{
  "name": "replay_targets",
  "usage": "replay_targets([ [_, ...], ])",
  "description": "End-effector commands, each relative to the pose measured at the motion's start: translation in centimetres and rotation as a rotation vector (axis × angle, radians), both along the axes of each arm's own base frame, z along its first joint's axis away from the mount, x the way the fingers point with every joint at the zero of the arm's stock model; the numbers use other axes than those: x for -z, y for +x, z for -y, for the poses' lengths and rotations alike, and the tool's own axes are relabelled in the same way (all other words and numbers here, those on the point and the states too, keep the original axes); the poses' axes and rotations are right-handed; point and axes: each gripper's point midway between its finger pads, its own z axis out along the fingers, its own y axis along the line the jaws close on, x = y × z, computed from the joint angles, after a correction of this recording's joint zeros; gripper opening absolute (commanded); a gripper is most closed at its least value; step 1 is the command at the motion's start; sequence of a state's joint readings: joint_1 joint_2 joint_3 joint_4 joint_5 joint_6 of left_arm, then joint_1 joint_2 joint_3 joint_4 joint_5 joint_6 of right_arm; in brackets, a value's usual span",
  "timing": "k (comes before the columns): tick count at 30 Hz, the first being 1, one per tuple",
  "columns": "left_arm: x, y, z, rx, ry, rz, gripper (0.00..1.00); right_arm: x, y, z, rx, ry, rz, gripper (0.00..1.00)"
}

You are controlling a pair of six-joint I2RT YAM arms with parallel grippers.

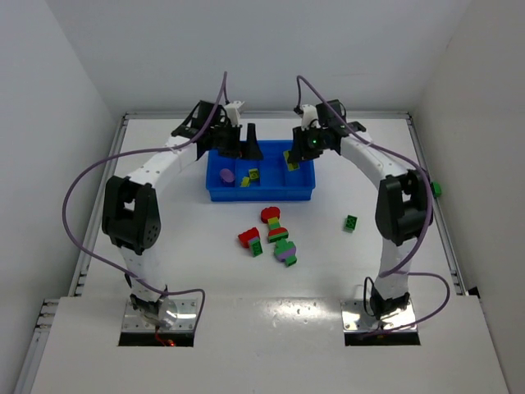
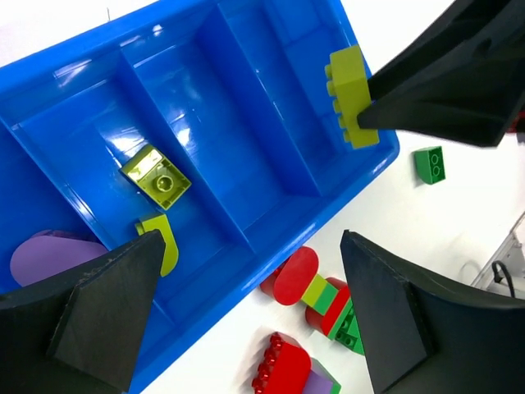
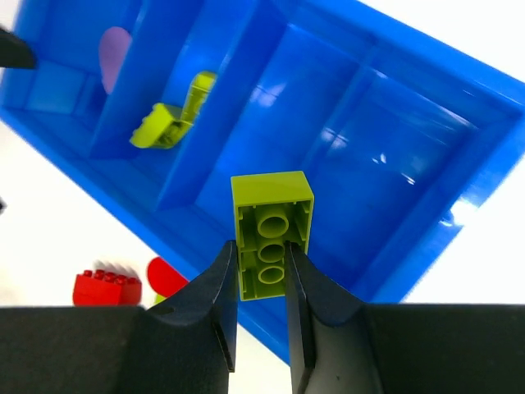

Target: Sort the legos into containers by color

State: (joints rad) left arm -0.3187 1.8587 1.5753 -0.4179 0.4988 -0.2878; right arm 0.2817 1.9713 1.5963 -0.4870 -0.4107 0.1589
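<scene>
The blue tray [image 1: 261, 194] of four compartments lies at the table's back. My right gripper [image 3: 261, 254] is shut on a yellow-green brick [image 3: 271, 222], held studs-down above the tray's right half. My left gripper [image 2: 250, 263] hangs open and empty over the tray's left front wall [image 2: 271, 246]. Two yellow-green pieces [image 2: 156, 176] lie in the second compartment, and a purple piece [image 2: 49, 254] in the leftmost. On the table in front lie a red-purple-green stack [image 1: 248, 238], a red-green stack [image 1: 275, 222], a purple-green stack [image 1: 285, 253] and a green brick [image 1: 350, 222].
Both arms arch in from the near edge and meet over the tray. White walls close the table on the left, back and right. A small green object [image 1: 436, 189] sits at the table's right edge.
</scene>
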Motion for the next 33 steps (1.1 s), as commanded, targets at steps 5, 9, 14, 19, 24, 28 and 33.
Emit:
replay_targets([
  [5,-2.6,2.9,-3.5,-0.133,-0.071,0.014,1.0,-2.7,-1.0,-6.2,-0.169,0.081,0.076,0.0],
  [9,-2.8,3.8,-6.2,-0.159,-0.088,0.016,1.0,-2.6,-1.5,-8.8,-0.215,0.109,0.07,0.0],
  [14,-3.4,3.9,-8.0,-0.174,-0.1,0.028,1.0,-2.7,-0.7,-11.0,-0.233,0.108,0.089,0.0],
  [19,-3.0,3.9,-9.4,-0.199,-0.103,0.016,1.0,-1.2,0.0,-12.5,-0.246,0.098,0.081,0.0],
  [24,-3.1,3.9,-9.8,-0.203,-0.108,0.016,1.0,0.0,0.2,-13.6,-0.247,0.084,0.07,0.06],
  [28,-3.2,4.0,-10.2,-0.205,-0.114,0.015,1.0,0.8,0.3,-13.9,-0.241,0.067,0.067,0.28],
  [33,-2.9,3.9,-9.9,-0.188,-0.125,0.003,1.0,1.0,0.8,-13.5,-0.221,0.037,0.084,0.66],
])
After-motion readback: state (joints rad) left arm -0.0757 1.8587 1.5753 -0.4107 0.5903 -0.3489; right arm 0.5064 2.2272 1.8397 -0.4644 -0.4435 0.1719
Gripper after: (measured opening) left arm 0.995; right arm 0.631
